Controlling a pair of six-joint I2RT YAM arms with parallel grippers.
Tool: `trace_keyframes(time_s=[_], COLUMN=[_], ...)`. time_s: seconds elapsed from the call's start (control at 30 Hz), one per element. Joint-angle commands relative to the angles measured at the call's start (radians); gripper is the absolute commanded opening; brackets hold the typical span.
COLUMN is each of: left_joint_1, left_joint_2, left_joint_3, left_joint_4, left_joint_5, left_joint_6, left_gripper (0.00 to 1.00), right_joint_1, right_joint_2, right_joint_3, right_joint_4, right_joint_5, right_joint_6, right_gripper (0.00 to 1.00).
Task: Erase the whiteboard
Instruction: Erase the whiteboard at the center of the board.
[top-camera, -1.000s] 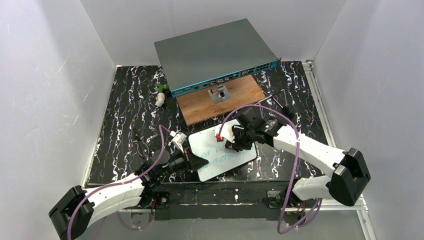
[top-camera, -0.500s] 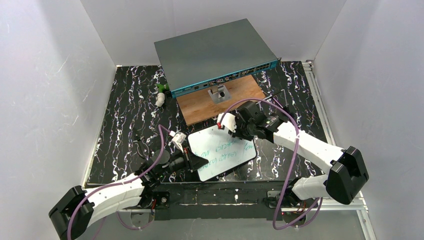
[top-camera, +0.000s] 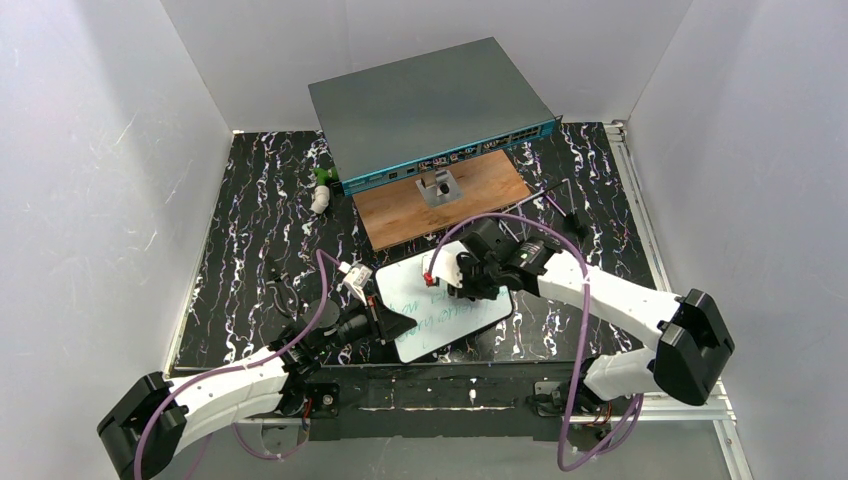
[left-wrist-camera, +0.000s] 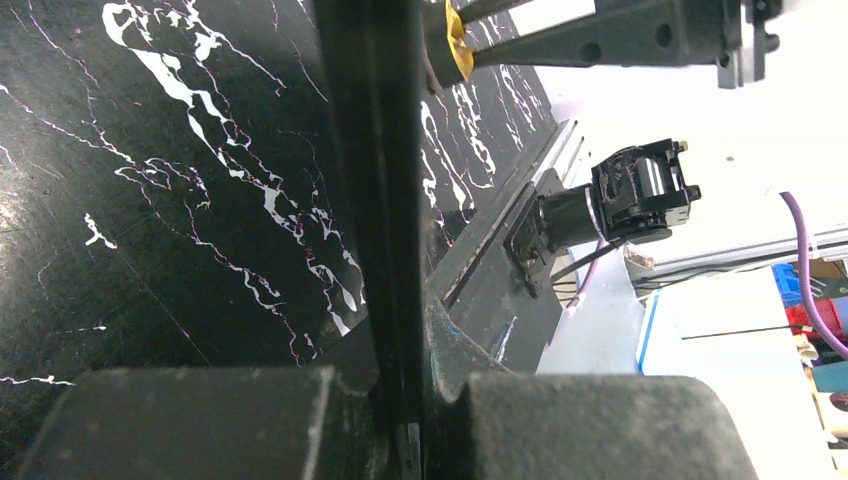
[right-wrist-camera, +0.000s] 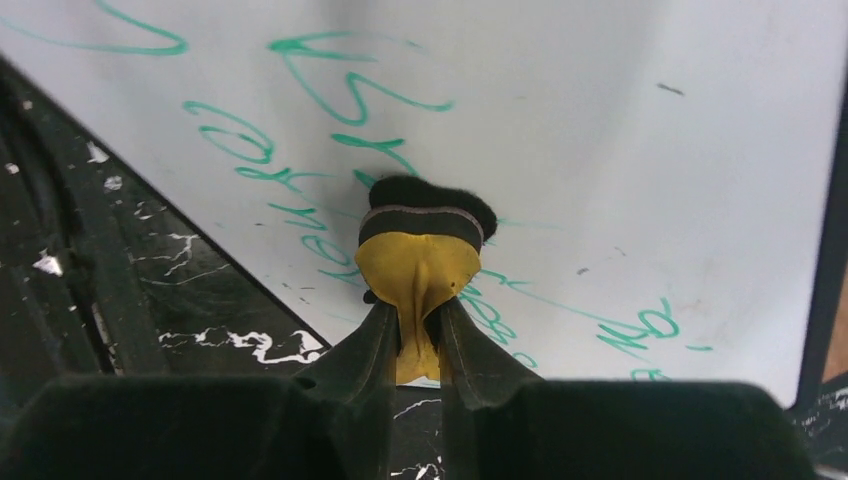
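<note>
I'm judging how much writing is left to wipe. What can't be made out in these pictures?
- Top view: the right hand covers part of the whiteboard. The green writing is too small to read.
- Right wrist view: the eraser hides the strokes beneath it. The top of the frame cuts the board off.
- Left wrist view: the left hand shows the board edge-on, so its face is unseen.

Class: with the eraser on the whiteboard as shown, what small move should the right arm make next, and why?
Probably slide the eraser sideways over the nearest green writing. The right gripper pinches it pad-down on the whiteboard, lines show on both sides, and the left gripper clamps the board's edge.
</note>
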Motion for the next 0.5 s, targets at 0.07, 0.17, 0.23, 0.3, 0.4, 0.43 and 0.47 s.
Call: trace_keyframes(time_s=[0.07,0.17,0.23,0.3,0.4,0.43,0.47], left_joint_1=[-0.005,-0.005,-0.005,-0.005,-0.005,-0.005,-0.005], left_joint_2=[-0.018,-0.010,-0.002,0.002,-0.004,-0.008,-0.012], left_joint_3=[0.021,0.021,0.023,0.027,0.027,0.026,0.025], left_joint_4=[0.040,0.047,0.053,0.053,0.050,0.047,0.044], left_joint_5=[0.006,0.009,0.013,0.014,0.014,0.014,0.013], left_joint_6=[0.021,0.021,0.019,0.021,0.020,0.020,0.021], left_gripper=[0.00,0.00,0.00,0.00,0.00,0.00,0.00], right_joint_1=[-0.070,-0.093,-0.103,-0.106,-0.106,-0.106,-0.101], right_joint_2=[0.035,0.044,0.057,0.071,0.075,0.071,0.064], right_joint_3=[0.088,0.081,0.077,0.078,0.087,0.093,0.096], right_joint_4=[0.103,0.142,0.155,0.156,0.121,0.090,0.044], right_joint_5=[0.188,0.260,0.290,0.300,0.263,0.200,0.115], right_joint_6=[0.109,0.119,0.121,0.119,0.105,0.089,0.066], right_gripper=[0.01,0.01,0.01,0.01,0.01,0.01,0.01])
